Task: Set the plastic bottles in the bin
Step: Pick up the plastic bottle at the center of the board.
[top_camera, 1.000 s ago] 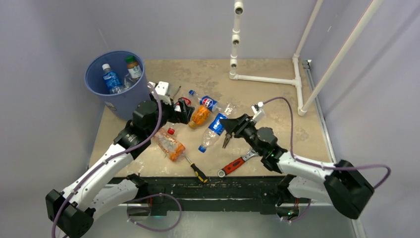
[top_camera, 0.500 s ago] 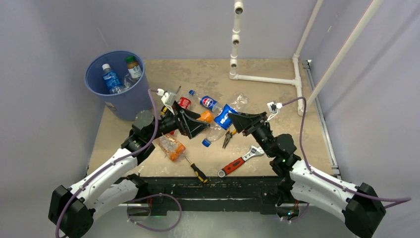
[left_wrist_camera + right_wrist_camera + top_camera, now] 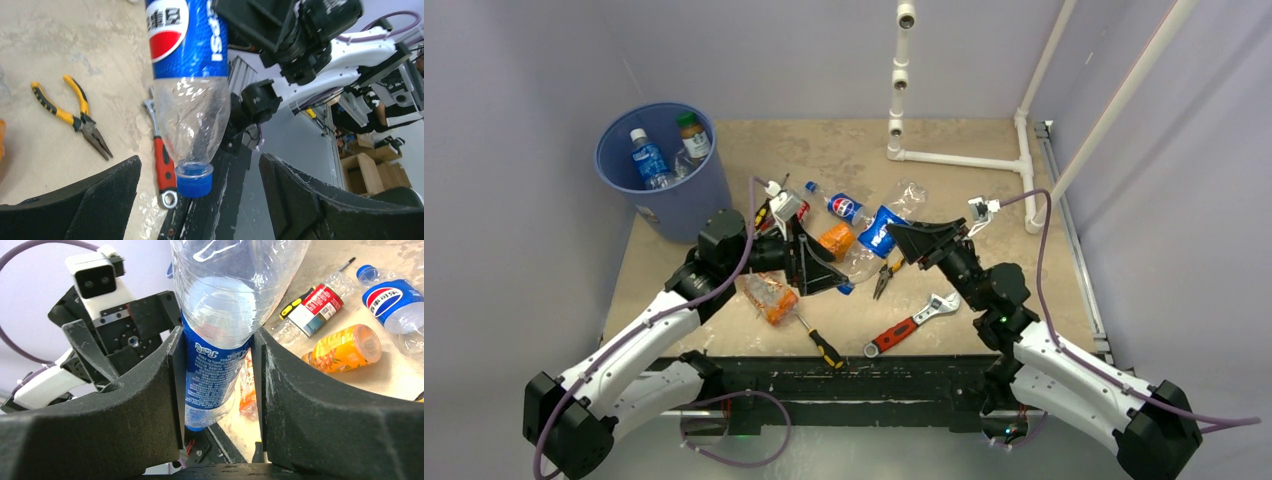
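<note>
Blue-labelled bottle (image 3: 220,305) firm in the right gripper (image 3: 216,370), cap end toward the wide-open, empty left gripper (image 3: 200,162)

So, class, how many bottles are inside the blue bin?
3: a blue-labelled bottle at the left, a green-capped bottle at the right, a clear bottle between them. The bin may hide more.

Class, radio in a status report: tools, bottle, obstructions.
Right tool shut on clear plastic bottle with blue label. Left tool open astride its capped end. Round blue plastic bin far left, mouth unobstructed.
</note>
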